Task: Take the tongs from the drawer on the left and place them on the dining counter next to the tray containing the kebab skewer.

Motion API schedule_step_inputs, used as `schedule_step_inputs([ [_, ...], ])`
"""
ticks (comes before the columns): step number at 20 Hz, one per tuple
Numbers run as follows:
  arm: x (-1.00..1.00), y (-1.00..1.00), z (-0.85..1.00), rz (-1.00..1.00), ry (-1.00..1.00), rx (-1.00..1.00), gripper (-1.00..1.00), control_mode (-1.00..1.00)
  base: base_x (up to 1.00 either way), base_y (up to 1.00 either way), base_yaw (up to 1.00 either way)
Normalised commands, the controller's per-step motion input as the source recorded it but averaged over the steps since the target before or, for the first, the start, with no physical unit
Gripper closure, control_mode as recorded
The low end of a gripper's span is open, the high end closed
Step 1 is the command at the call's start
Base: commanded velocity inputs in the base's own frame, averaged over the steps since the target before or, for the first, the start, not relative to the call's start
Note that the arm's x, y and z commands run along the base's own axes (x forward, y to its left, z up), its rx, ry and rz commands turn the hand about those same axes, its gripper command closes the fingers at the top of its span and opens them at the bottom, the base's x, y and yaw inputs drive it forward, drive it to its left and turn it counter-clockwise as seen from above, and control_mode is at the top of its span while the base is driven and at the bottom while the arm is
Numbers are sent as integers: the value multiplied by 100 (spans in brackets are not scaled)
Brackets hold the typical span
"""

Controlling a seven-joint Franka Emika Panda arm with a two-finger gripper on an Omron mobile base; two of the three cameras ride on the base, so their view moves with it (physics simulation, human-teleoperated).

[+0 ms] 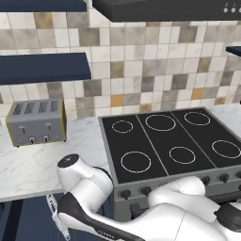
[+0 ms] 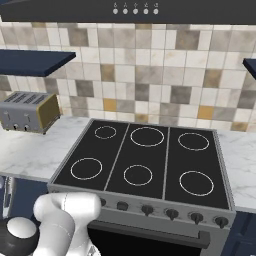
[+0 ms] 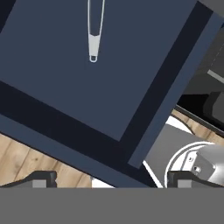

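The drawer (image 3: 83,92) stands pulled out below me, its flat navy inside facing the hand view. The tongs (image 3: 94,30) lie in it near the top of that view, slim and silvery, with the joined end toward me. My gripper (image 3: 112,180) hangs above the drawer's near corner, open, with nothing between its fingers and well short of the tongs. In the left base view the arm bends down at the lower left, beside the tongs (image 1: 56,212) in the drawer (image 1: 26,219). The dining counter, the tray and the kebab skewer are out of view.
A black hob (image 1: 172,141) with knobs sits to the drawer's right, with the oven front (image 2: 150,240) under it. A toaster (image 1: 36,122) stands on the marble worktop (image 1: 33,164). Navy shelves (image 1: 42,68) hang on the tiled wall. Wooden floor (image 3: 26,159) shows beneath the drawer.
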Motion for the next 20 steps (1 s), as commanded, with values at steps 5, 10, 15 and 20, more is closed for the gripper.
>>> schedule_step_inputs([
  [5,9,0,-15,-1,-7,0,-100,-100,0,0,0],
  [10,0,0,-18,-4,-5,1,-100,-100,0,0,0],
  [15,0,0,-13,-7,-1,3,-100,-100,0,0,0],
  [20,0,0,-16,-8,0,6,-100,-100,0,0,0],
])
